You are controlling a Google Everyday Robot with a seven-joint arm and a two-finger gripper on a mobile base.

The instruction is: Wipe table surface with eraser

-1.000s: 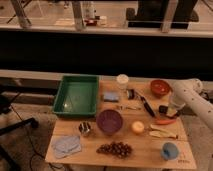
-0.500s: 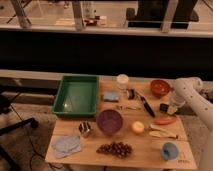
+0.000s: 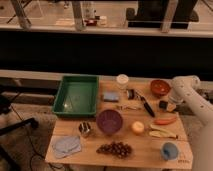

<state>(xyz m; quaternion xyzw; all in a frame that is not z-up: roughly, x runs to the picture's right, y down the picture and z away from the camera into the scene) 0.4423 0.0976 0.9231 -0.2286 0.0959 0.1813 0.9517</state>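
The eraser (image 3: 165,105) is in my gripper at the right edge of the frame, over the far right side of the table surface (image 3: 145,145), a small dark block with a tan side. My gripper (image 3: 171,101) is holding it, at the end of the white arm (image 3: 189,89) that is curving in from the right edge.

I am judging the crowding to be the main risk. The long black-handled utensil (image 3: 146,106) is lying just left of the eraser, the orange bowl (image 3: 160,87) is sitting just above it, and an orange carrot-like piece (image 3: 165,120) is resting just below. A wide wiping stroke would be shoving one of these along or off the near edge. A loose hold would be letting the block twist or slip out under pressure. Further left, the light-blue block (image 3: 110,96), the purple bowl (image 3: 109,121) and the green tray (image 3: 76,95) are leaving little bare wood for a sweep.
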